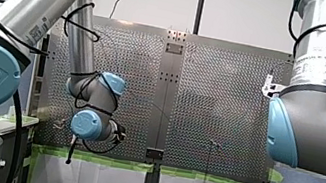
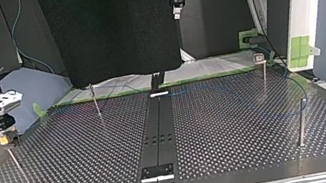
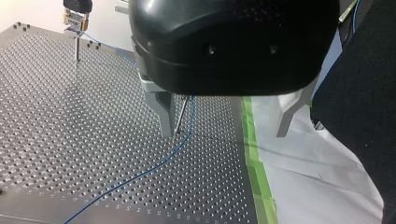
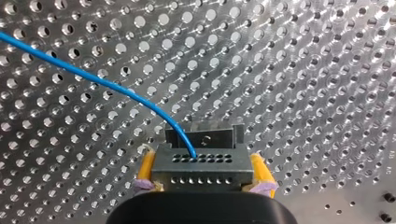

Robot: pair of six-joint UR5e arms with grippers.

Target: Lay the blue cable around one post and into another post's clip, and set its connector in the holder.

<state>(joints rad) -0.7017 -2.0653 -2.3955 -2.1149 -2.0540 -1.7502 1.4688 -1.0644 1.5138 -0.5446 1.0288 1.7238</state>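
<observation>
My right gripper (image 4: 201, 179) is clamped on the dark grey plastic connector (image 4: 201, 163), a block with two rows of small holes, with one yellow pad (image 4: 145, 169) pressed against each of its sides. The thin blue cable (image 4: 107, 84) enters a hole in the connector's upper row and curves away ahead of the fingers, over the perforated metal table (image 4: 303, 70). Just ahead of the connector, touching it or nearly so, sits a grey slotted metal piece (image 4: 205, 131). It may be the holder, but the close view does not settle that. In the top view this gripper (image 2: 5, 135) stands on the tip of a slim upright metal rod (image 2: 15, 160).

My left gripper (image 3: 224, 134) hangs released above the table. Its two metal fingers (image 3: 163, 109) are spread wide and grasp nothing. A thin metal post (image 3: 181, 116) stands just inside one finger. The cable (image 3: 154, 165) comes up across the table beneath the gripper and rises alongside that post. Below the other finger lie a strip of green tape (image 3: 254, 158) and a white sheet (image 3: 308, 168).
</observation>
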